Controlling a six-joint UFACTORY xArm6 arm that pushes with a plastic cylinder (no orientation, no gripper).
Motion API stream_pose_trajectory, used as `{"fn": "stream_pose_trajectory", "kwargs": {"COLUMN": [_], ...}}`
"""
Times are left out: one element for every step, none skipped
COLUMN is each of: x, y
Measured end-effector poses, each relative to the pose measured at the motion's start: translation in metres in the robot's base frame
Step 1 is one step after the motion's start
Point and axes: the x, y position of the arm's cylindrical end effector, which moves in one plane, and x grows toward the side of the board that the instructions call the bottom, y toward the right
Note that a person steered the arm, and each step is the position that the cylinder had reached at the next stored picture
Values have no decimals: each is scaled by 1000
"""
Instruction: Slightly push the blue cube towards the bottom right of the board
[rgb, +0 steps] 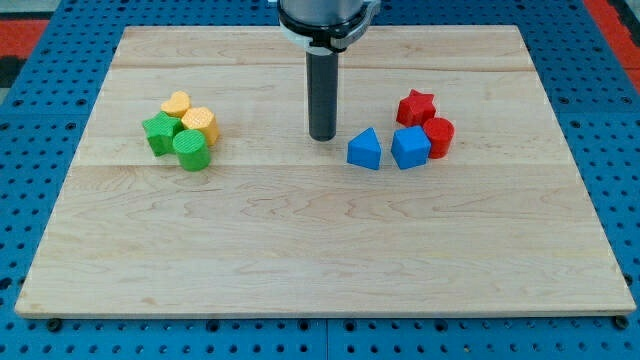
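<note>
My tip (322, 136) (a bare rod, no jaws) rests on the wooden surface (320, 250) just left of the blue triangle (365, 150), the blue cube (410, 147) beyond.

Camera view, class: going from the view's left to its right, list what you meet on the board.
Green star → green cylinder → my tip → blue triangular block → blue cube → red cylinder. The yellow blocks and red star overlap others.

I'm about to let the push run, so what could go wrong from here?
1. My tip sits to the view's left of the blue triangular block, which lies between it and the blue cube; a straight push would likely shove the triangle first.
2. The red cylinder touches the cube's right side, with the red star just behind; either may get dragged along.
</note>
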Motion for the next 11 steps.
{"fn": "stream_pose_trajectory", "kwargs": {"x": [-6,-6,-7,-8,-7,-7,-7,-7,2,31,57], "y": [44,44,45,45,50,51,51,73,93,93,94]}}
